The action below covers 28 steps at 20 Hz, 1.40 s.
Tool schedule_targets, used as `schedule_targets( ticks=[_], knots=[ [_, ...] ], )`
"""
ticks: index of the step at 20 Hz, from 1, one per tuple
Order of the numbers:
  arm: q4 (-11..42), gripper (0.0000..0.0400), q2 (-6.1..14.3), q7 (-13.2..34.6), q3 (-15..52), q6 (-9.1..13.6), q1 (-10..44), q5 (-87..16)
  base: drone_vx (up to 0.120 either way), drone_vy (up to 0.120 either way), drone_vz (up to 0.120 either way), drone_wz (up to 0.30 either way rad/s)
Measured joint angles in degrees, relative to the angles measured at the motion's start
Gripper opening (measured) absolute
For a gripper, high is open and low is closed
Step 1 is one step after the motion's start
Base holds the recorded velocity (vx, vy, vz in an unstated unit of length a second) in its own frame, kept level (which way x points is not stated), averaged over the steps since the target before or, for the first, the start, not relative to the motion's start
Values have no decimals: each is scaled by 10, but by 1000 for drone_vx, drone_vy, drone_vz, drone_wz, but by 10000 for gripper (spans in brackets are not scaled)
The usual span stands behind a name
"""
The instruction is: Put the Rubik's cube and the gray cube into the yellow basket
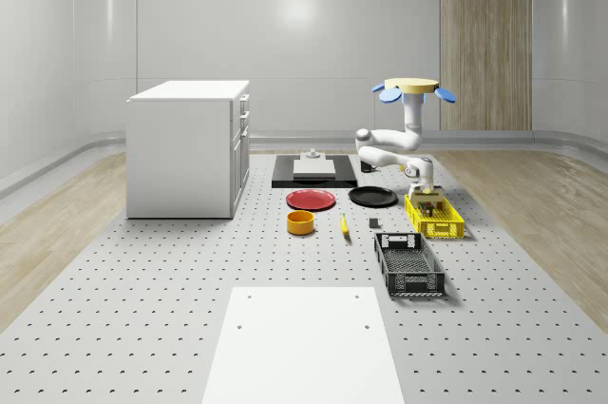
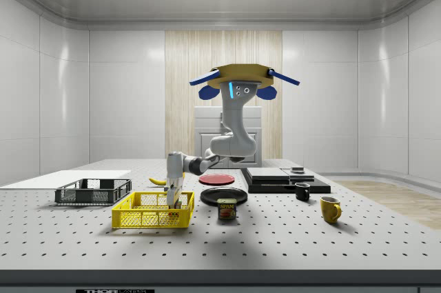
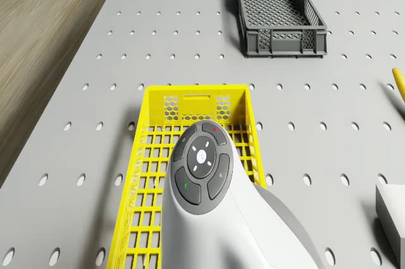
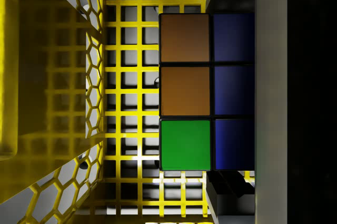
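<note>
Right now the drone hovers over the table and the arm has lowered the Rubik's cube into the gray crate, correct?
Not the gray crate. The side view shows the gripper down inside the yellow basket, and the wrist view shows the Rubik's cube above yellow mesh. The drone does hover over the table.

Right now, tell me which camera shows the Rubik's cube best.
The wrist view: the Rubik's cube sits close up, its brown, green and blue tiles clear against the yellow basket mesh. The side view has the gripper down inside the basket, the drone hovering above; the cube itself cannot be made out there.
</note>
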State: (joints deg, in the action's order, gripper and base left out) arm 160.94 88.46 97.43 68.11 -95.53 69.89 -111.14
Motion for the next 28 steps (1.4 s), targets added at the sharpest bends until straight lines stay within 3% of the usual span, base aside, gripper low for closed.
schedule_targets(
  ticks=[3,9,11,22,28],
  knots=[
    [7,393,-1,-2,20,9,-5,18,0,0,13,0],
    [21,399,-2,-3,71,29,-14,66,0,0,120,0],
    [23,399,-2,-3,83,33,-15,77,100,-100,120,0],
    [27,400,1,-2,107,38,-17,101,120,-98,0,0],
    [27,400,3,-2,109,36,-16,103,7,-120,0,0]
  ],
)
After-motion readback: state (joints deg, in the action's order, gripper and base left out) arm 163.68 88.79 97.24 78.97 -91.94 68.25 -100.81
